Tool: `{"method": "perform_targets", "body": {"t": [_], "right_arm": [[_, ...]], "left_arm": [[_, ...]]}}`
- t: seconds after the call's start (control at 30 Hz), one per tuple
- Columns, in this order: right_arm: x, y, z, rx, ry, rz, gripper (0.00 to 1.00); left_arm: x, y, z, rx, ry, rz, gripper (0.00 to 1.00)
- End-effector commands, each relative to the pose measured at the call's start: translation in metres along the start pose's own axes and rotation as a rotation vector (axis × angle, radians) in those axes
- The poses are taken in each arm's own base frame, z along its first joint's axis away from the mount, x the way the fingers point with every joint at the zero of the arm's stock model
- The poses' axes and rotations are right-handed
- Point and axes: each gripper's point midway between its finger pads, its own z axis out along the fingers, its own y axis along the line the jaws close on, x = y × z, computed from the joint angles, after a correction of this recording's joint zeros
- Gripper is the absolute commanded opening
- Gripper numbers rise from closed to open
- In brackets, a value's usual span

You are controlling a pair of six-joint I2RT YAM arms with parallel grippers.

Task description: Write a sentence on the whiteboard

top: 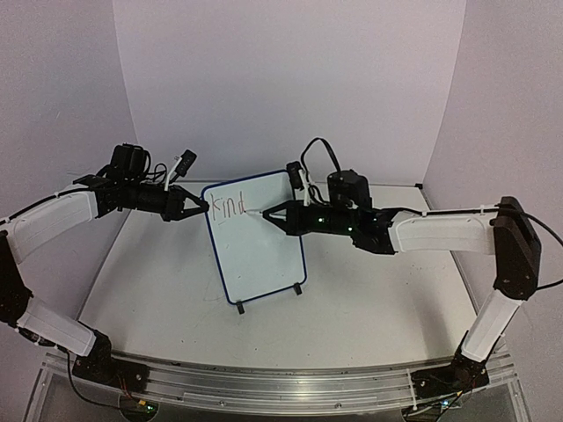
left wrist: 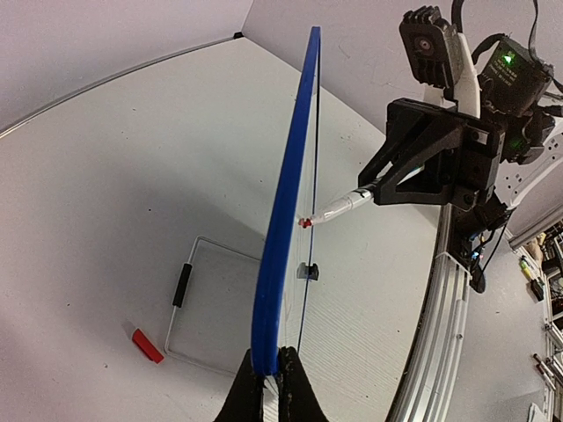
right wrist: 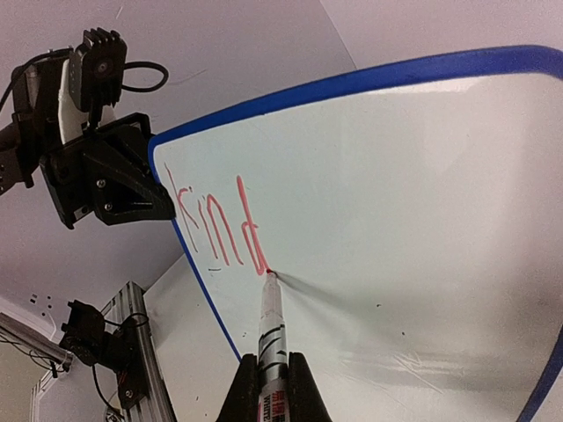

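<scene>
The whiteboard [top: 259, 255] stands upright on two black feet at mid-table, with a dark-blue frame. My left gripper [top: 204, 207] is shut on its upper left edge; in the left wrist view the black fingers [left wrist: 271, 356] pinch the blue frame [left wrist: 286, 220], seen edge-on. My right gripper [top: 266, 214] is shut on a marker [right wrist: 273, 334], whose red tip touches the board face [right wrist: 396, 202]. Of the sentence [right wrist: 220, 224], thin red letters reading "kind" show near the top left, and the tip rests at the foot of the "d".
A red marker cap [left wrist: 147, 345] lies on the table behind the board, beside a thin wire-edged rectangle with a black grip [left wrist: 202, 299]. An aluminium rail [top: 281, 387] runs along the near table edge. Pale walls close in the back and sides.
</scene>
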Motion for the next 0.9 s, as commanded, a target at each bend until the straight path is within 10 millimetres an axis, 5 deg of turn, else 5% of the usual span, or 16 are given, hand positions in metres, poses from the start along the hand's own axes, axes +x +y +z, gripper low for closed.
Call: {"method": "perform_targets", "body": {"t": [0.0, 0.33, 0.87], "right_arm": [[-0.019, -0.007, -0.015, 0.062, -0.068, -0.001, 0.00], [-0.045, 0.028, -0.027, -0.060, -0.113, -0.047, 0.00], [-0.046, 0.019, -0.010, -0.040, -0.109, -0.034, 0.00]], "left_arm": [[0.014, 0.000, 0.006, -0.015, 0.064, 0.017, 0.00], [0.014, 0.000, 0.007, -0.015, 0.065, 0.017, 0.00], [0.015, 0.000, 0.007, -0.014, 0.068, 0.015, 0.00]]}}
